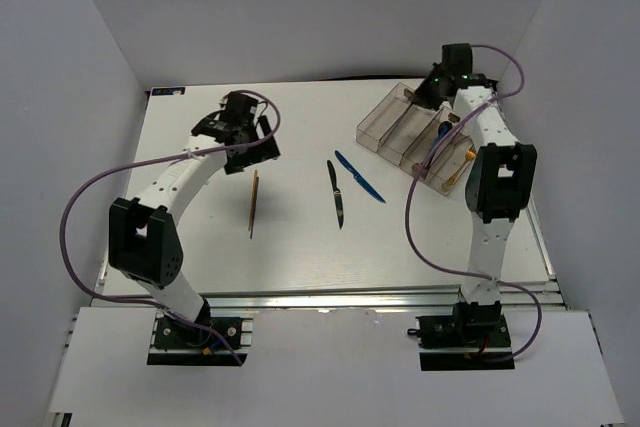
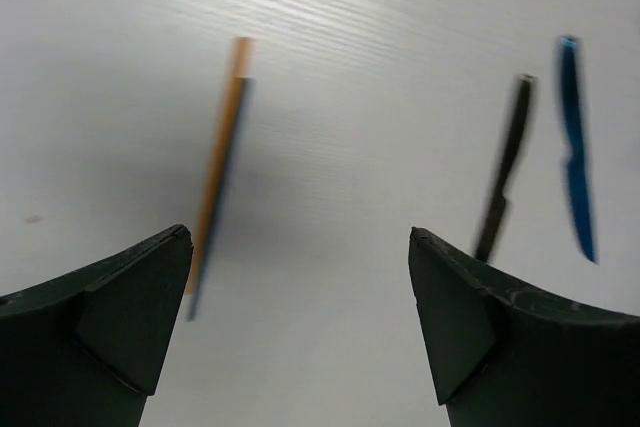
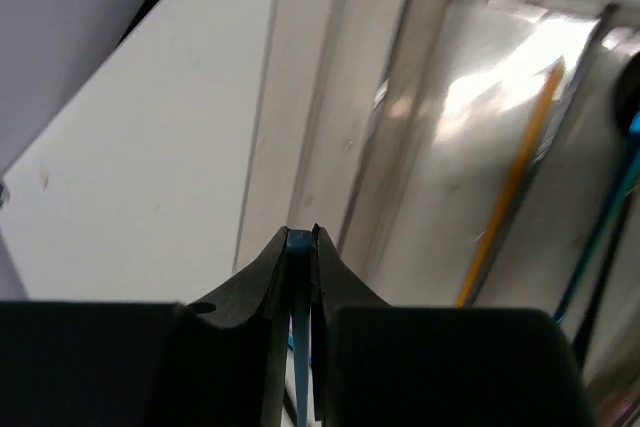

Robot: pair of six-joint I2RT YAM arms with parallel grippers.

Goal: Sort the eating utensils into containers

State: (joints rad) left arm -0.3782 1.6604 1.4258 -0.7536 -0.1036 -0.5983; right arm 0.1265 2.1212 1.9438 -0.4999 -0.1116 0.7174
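A slim blue metal utensil [image 3: 298, 357] is clamped between the fingers of the right gripper [image 3: 300, 234] above the clear smoky-grey 4-compartment plastic tray [image 1: 378, 119]. Placing is in hand; next it needs lowering lengthwise into a slot. The left gripper [image 2: 300, 237], fingers apart, hovers over the orange-brown chopstick [image 2: 222, 162].

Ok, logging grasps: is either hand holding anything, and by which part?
The right hand pinches a thin blue utensil; which part cannot be told. The left hand is open, empty.
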